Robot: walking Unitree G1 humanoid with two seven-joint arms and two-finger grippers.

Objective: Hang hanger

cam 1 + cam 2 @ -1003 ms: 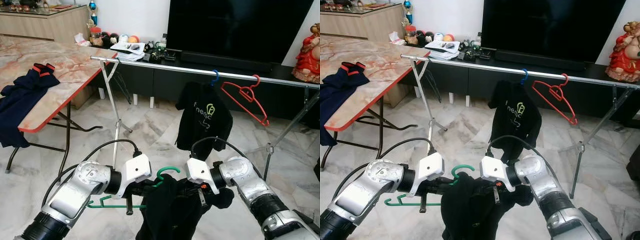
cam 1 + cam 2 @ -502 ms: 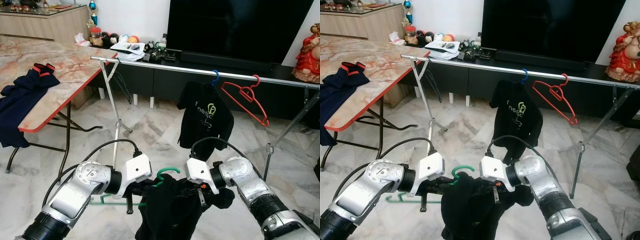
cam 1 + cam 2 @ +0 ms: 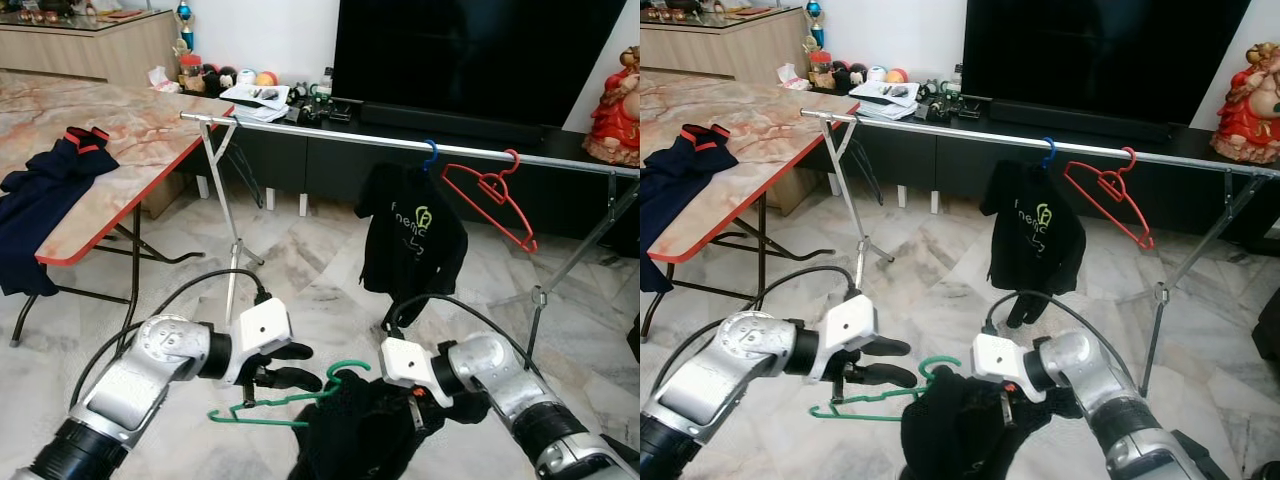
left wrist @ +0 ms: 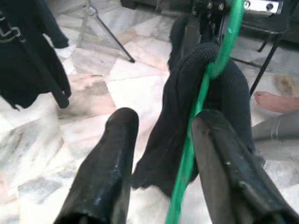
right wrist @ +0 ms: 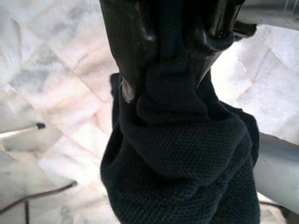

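Observation:
A green hanger (image 3: 345,366) hangs low in front of me, threaded into a black garment (image 3: 360,435). My left gripper (image 3: 298,365) is open. In the left wrist view the green wire (image 4: 200,105) runs between its fingers, close to one finger (image 4: 224,158); I cannot tell whether they touch. My right gripper (image 5: 175,56) is shut on a bunched fold of the black garment (image 5: 182,154). Ahead stands a silver clothes rail (image 3: 350,135). On it hang a black T-shirt (image 3: 412,235) on a blue hanger (image 3: 430,152) and a bare red hanger (image 3: 490,195).
A marble-top table (image 3: 130,140) with a navy garment (image 3: 45,190) stands at the left. The rail's legs (image 3: 232,250) splay over the marble floor. Behind the rail are a TV cabinet (image 3: 300,110) and a red statue (image 3: 615,100). A person's foot (image 4: 273,100) rests nearby.
My left gripper has opened and let go of the green hanger, drawing back to the left. The hanger and garment have dropped lower and the hanger's bar now sticks out leftward.

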